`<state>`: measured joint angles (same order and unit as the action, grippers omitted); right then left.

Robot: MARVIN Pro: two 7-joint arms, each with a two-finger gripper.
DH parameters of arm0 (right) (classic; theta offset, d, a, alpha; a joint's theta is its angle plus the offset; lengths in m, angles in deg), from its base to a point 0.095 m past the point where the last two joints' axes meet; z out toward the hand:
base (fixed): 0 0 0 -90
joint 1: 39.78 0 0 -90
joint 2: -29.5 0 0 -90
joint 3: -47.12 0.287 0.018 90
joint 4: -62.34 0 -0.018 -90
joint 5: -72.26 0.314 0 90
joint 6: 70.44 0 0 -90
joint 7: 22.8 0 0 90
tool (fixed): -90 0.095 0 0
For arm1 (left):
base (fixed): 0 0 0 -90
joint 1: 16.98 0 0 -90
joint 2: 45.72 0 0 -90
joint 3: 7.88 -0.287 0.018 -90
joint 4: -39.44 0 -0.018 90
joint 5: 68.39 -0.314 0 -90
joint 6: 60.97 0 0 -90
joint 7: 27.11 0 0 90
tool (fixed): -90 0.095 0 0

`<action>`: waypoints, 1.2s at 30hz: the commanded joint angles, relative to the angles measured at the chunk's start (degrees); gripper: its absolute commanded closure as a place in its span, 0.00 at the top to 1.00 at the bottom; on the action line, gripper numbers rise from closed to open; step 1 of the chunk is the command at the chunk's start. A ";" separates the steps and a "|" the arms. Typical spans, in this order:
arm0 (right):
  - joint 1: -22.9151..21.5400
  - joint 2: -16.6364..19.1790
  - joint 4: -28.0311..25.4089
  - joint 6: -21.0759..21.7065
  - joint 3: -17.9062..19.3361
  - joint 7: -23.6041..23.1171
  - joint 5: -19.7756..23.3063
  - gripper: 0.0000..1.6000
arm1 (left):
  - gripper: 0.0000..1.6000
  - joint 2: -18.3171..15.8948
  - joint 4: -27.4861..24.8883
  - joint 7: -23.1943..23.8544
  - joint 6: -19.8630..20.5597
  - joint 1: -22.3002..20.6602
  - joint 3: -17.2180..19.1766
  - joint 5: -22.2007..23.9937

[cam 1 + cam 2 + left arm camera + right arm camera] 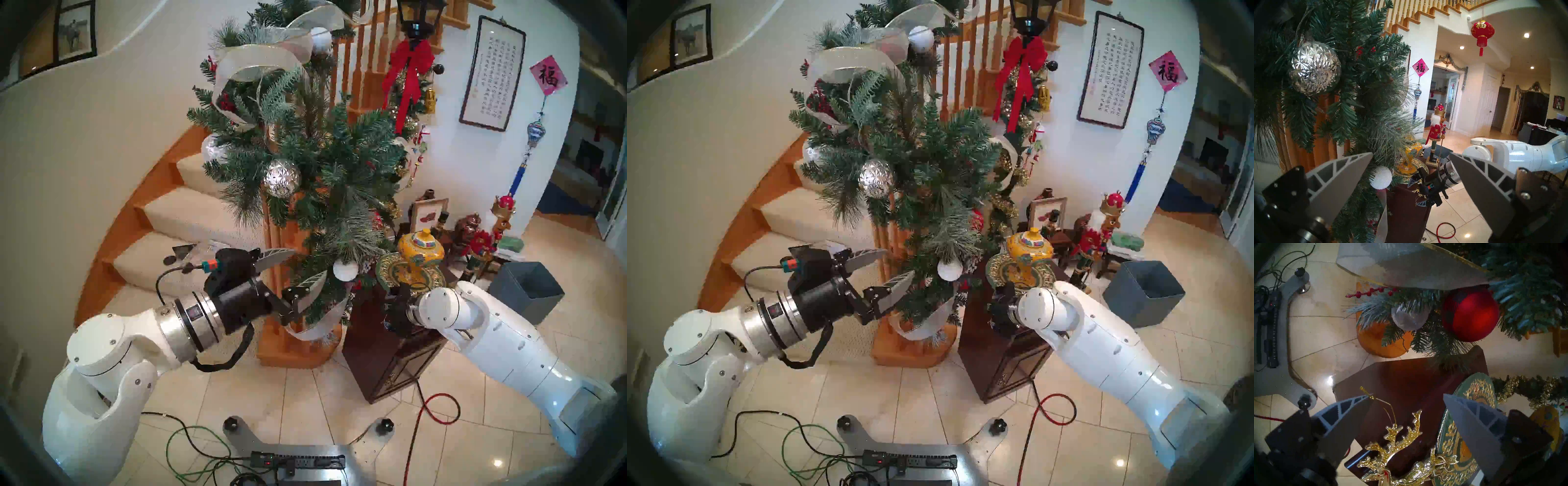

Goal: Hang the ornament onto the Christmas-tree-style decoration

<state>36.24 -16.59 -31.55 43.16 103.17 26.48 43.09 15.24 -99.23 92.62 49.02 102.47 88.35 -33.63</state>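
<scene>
The ornament point(1407, 455), a glittery gold reindeer, is seen lying flat on the dark wooden desk point(1407, 378), low in the right wrist view at about 6 o'clock. Its antlers point toward 12 to 1 o'clock, and the gold thread point(1383, 404) trails off toward 10 o'clock, where it ends just beside the left-hand fingertip of the right tool point(1405, 397); whether it touches cannot be told. The long axis is judged to run roughly along the tool's reach, body near the palm, antlers and thread outward.

The right tool is spread wide, nothing pinched, with the ornament between and below the fingers. A green-and-gold plate point(1474, 395) stands just beside the ornament at 3 o'clock, partly behind the other finger.

The garland point(305, 152) is seen in the right wrist view at 12 o'clock of the desk, with the white ball point(345, 269) and a red ball point(1469, 314) low on it.

The left tool point(305, 268) is also spread, empty, held among the lower needles, well apart from the ornament. The right arm is judged nearer; the pickup is not yet done.
</scene>
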 commanded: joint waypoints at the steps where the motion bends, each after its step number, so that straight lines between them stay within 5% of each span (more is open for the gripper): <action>1: -0.88 0.20 -0.11 -0.21 0.24 -0.30 -0.17 0.78 | 1.00 0.03 -0.31 0.03 -0.09 -0.05 0.06 0.02; 16: -0.99 -0.01 0.57 -0.81 0.09 -0.46 -0.80 0.77 | 1.00 0.03 -0.31 0.03 -0.09 -0.05 0.06 0.02; 22: -1.03 -0.07 0.69 -0.97 0.04 -0.58 -1.13 0.64 | 1.00 0.03 -0.31 0.03 -0.09 -0.05 0.06 0.02; 36: -1.41 -0.77 1.78 -1.45 -0.19 -0.70 -1.88 0.65 | 1.00 0.03 -0.31 0.03 -0.09 -0.05 0.06 0.02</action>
<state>35.86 -17.13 -29.94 41.76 102.94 25.78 41.58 15.24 -99.23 92.62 49.02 102.47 88.35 -33.63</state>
